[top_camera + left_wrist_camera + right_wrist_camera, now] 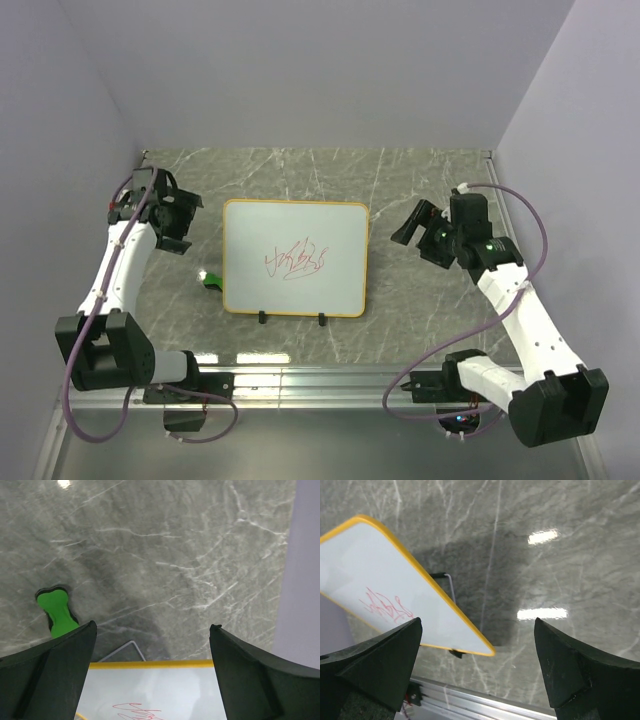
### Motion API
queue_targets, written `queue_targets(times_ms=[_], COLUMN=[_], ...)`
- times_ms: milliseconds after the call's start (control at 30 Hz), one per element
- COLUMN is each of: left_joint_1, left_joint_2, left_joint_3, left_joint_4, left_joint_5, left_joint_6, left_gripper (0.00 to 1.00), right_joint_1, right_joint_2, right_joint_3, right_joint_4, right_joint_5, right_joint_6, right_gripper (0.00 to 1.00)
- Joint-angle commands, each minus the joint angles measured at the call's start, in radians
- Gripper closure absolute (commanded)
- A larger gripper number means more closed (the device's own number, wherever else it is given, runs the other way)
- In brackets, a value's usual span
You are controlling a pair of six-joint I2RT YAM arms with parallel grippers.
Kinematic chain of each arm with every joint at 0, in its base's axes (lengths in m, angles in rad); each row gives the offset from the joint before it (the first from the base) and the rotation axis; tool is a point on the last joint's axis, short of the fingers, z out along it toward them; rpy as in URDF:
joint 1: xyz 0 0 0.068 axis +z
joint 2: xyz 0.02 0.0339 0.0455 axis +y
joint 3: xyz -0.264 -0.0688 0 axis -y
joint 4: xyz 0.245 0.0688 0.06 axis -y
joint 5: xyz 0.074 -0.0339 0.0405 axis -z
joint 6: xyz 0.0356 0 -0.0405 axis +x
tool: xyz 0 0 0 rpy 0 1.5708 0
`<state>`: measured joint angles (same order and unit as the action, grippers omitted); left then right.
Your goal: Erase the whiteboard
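1. Left gripper (178, 232): jaws spread wide, nothing between them. Bare grey marble tabletop (175, 555) fills the room ahead of the tips.
2. Whiteboard (295, 258) sits between the two grippers, apart from both. In the left wrist view its yellow frame edge (150, 664) runs across just under the jaw gap.
3. Red scribble (296, 262) is near the board's middle.
4. Green eraser (57, 611) lies on the marble beyond the left gripper's left finger, partly hidden by it, just beside the board's edge.
5. Right gripper (420, 237): jaws released, empty. The board's rounded corner reaches toward its left finger; open marble lies ahead of the right finger.
6. Two black clips (263, 318) sit on the board's near edge.
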<state>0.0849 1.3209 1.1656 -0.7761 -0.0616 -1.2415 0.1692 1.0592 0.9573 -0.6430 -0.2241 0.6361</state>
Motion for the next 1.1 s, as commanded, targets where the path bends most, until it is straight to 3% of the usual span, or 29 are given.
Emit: queue_targets(times_ms=[0,133,367,667,1067], left_joint_1=[-0.011,-0.051,-0.154,-0.157,-0.155], left_joint_2=[0.009,0.032,0.002,-0.008,0.05], left_joint_3=[0.046,0.029,-0.16,-0.305,-0.365], left_joint_4=[-0.156,-0.221,-0.166,-0.103,0.009], left_joint_5=[-0.023,-0.063,-0.044,-0.055,-0.038], left_joint_6=[-0.163,-0.187,-0.249,-0.245,-0.266], left_gripper=[0.01,0.01,0.01,0.05,0.14], right_joint_1=[-0.007,-0.008,-0.007,-0.007,-0.004], right_joint_2=[-0.024,-0.01,-0.044,-0.085,-0.082], right_joint_3=[-0.006,0.003,-0.043,-0.109,-0.12], right_joint_4=[-0.043,-0.069,-0.053,-0.084,-0.098], right_joint_5=[0.048,0.052,-0.017,-0.001,-0.003], right_joint_6=[-0.062,-0.093,-0.138,-0.176,-0.19], right_gripper=[0.01,0.03,0.02,0.03,0.04])
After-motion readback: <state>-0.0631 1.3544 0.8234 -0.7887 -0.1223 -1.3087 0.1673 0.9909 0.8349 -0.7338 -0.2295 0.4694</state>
